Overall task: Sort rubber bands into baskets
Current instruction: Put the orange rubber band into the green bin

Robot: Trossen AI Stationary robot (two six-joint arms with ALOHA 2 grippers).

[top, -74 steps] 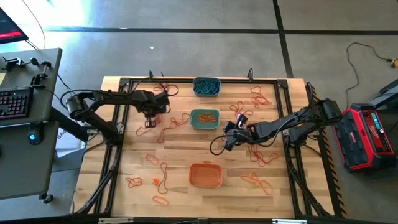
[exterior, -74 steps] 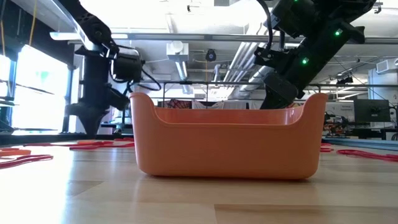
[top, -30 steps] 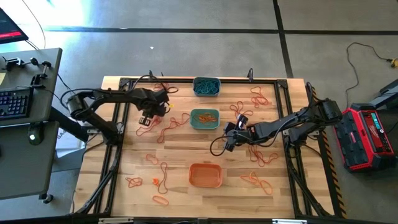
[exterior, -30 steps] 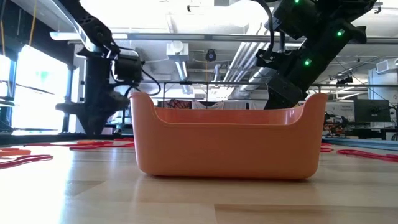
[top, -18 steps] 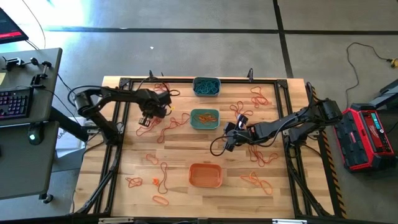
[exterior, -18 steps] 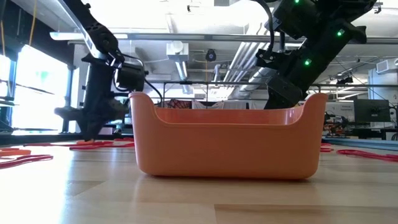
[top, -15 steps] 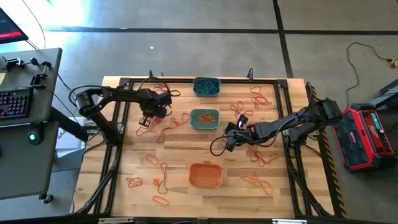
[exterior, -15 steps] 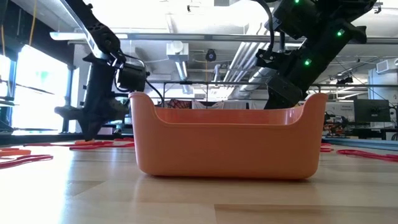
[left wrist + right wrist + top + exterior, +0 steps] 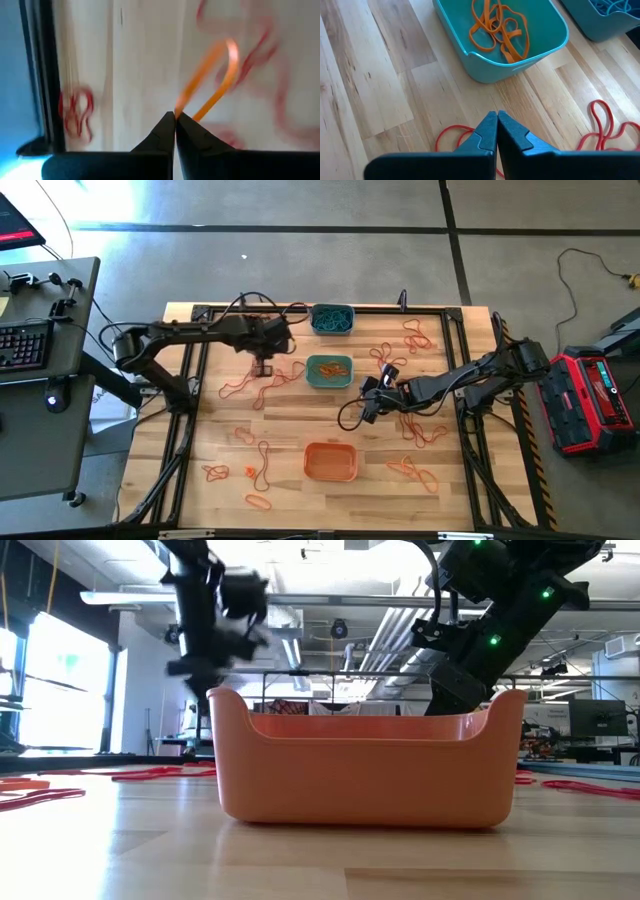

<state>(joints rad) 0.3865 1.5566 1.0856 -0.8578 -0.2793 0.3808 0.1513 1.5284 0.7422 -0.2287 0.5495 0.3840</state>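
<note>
Left gripper (image 9: pixel 175 117) just beside the teal basket (image 9: pixel 329 370), jaws pinched tight on an orange rubber band (image 9: pixel 210 75) raised off the tabletop (image 9: pixel 290 430). Right gripper (image 9: pixel 497 120) near that basket's other side, jaws closed, empty.

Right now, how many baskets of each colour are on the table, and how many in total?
Grey-blue basket: 1, at the far edge, with blue-teal bands in it.
Teal-green basket: 1, mid-table, with orange bands in it.
Orange basket: 1, nearest the front edge.
Total: 3 baskets.
</note>
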